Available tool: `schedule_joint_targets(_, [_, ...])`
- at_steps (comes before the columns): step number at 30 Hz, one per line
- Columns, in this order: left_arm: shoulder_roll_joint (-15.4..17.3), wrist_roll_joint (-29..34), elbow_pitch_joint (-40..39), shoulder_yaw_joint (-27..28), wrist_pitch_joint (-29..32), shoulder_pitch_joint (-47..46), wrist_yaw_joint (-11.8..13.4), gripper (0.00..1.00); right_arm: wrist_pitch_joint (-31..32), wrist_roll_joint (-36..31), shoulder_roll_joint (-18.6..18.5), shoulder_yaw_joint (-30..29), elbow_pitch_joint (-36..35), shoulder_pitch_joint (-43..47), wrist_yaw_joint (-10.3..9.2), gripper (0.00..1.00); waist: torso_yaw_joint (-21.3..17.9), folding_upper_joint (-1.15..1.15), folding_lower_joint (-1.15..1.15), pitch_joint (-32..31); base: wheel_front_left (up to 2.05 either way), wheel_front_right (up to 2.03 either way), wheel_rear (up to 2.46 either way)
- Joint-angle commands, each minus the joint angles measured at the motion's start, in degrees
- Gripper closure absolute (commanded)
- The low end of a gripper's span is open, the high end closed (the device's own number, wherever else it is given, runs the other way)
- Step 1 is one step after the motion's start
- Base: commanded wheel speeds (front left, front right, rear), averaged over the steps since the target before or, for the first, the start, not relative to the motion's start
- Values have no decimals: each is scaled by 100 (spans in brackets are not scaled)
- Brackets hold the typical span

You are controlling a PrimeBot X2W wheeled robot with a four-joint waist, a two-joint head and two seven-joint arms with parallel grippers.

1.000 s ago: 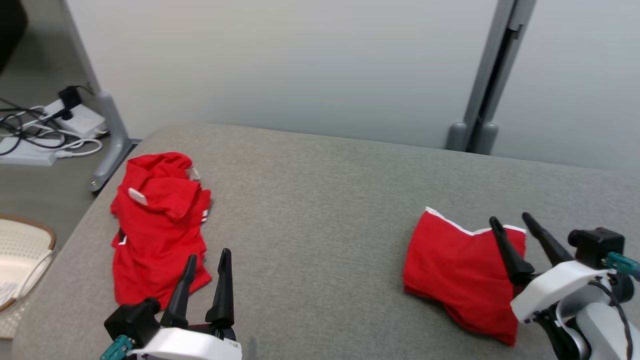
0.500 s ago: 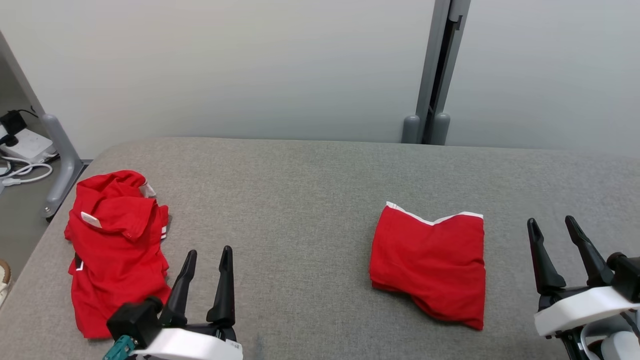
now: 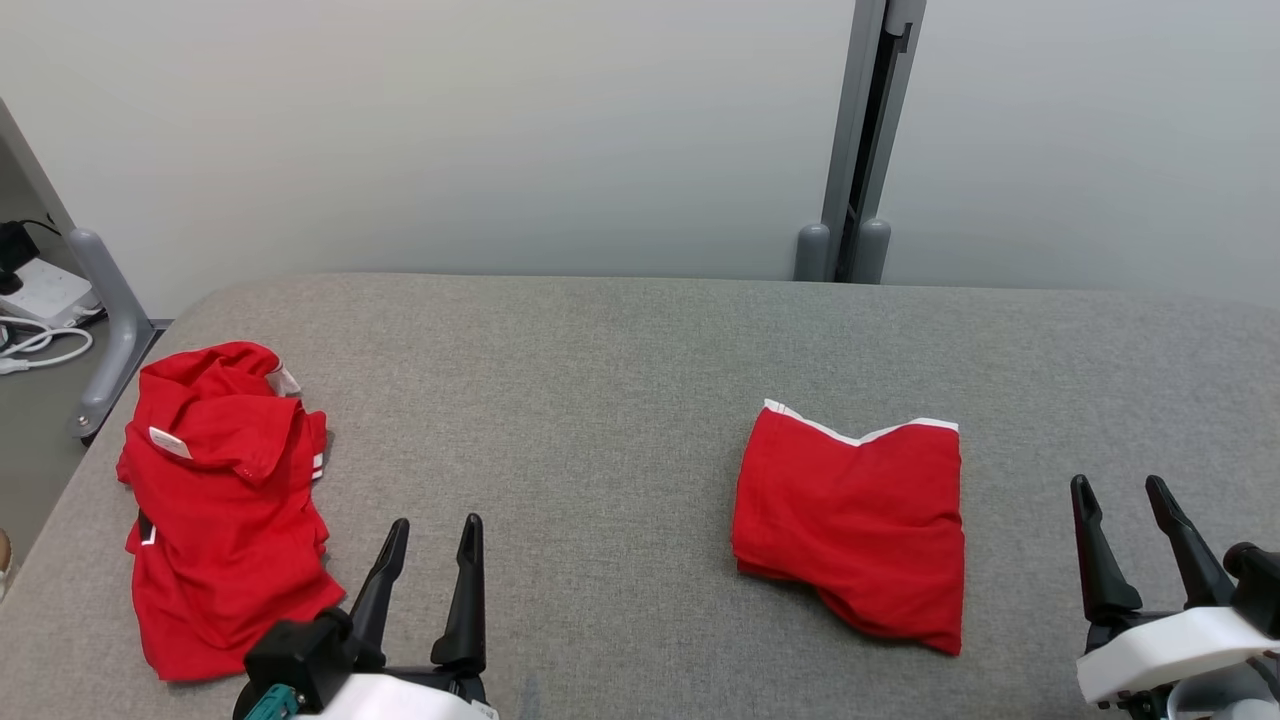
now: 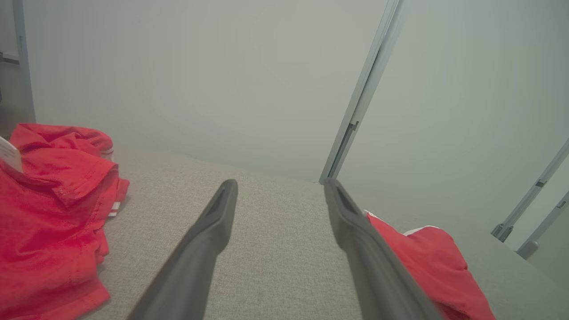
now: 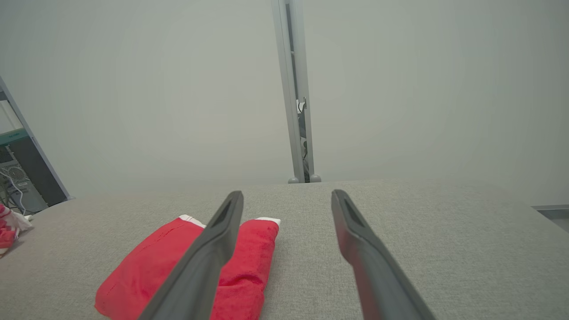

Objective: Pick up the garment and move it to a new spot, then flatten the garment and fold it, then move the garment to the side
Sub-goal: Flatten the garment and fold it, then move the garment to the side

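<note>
A crumpled red garment (image 3: 220, 500) with white trim lies near the grey table's left edge; the left wrist view has it at the left (image 4: 44, 213). A second red garment, folded into a neat pad with a white hem (image 3: 855, 520), rests right of centre (image 5: 164, 262). My left gripper (image 3: 436, 523) stands open at the front, just right of the crumpled garment and not touching it (image 4: 280, 183). The right gripper (image 3: 1117, 483) is open too, off to the right of the folded pad with bare table between them (image 5: 287, 194).
The grey padded table (image 3: 620, 400) runs wide, its left edge close to the crumpled garment. A grey post (image 3: 850, 180) stands behind the far edge against pale wall panels. A table leg (image 3: 105, 320) and cables (image 3: 30, 340) are on the floor at the left.
The camera has swung right. My right gripper has come away from the folded pad's right edge and now stands apart from it, open. The left gripper has drawn back a little.
</note>
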Motion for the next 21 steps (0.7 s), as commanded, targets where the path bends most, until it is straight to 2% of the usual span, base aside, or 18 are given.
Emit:
schedule_joint_targets(1, [27, 34, -7, 3, -16, 14, 26, 0, -9, 32, -21, -18, 11, 24, 1, 0, -2, 0, 0, 7, 0, 0, 0])
schedule_joint_targets(16, [26, 19, 12, -63, -16, -48, 37, 0, -8, 95, -21, 13, 170, -18, 1, 0, 44, 0, 0, 64, 0, 0, 0])
schedule_joint_targets(21, [27, 21, 21, -96, -15, -83, 30, 0, -9, 467, -3, 99, 345, -53, 1, 0, 94, 0, 0, 108, 0, 0, 0])
